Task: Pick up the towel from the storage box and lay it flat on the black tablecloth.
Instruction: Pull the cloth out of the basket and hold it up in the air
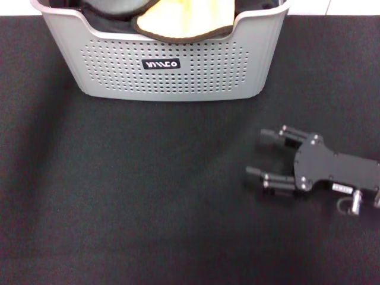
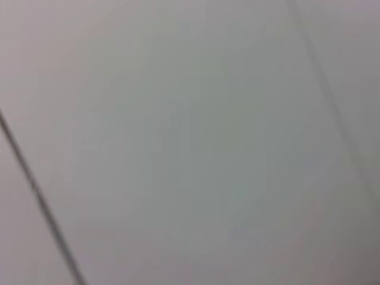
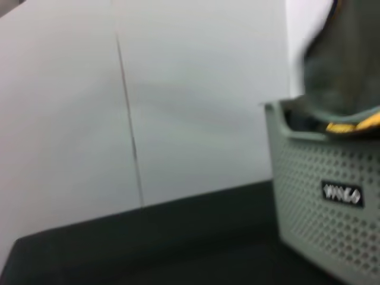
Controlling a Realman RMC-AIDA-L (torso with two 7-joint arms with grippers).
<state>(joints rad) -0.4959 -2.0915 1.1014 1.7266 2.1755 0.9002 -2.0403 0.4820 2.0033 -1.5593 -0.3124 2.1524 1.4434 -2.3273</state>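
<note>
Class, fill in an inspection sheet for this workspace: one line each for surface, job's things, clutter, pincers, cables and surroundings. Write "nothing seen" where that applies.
Surface: black tablecloth covers the table, lying flat.
Job's things: storage box stands at the far edge of the cloth, label facing the robot; towel lies inside it, yellow face up, drooping over the front rim.
Clutter: nothing seen.
Pincers: right pincer hangs low over the cloth, in front and to the right of the box, fingers apart, holding nothing; left pincer not in view.
Cables: a short cable loops at the right pincer's wrist.
Surroundings: pale wall with a thin dark seam behind the table.
</note>
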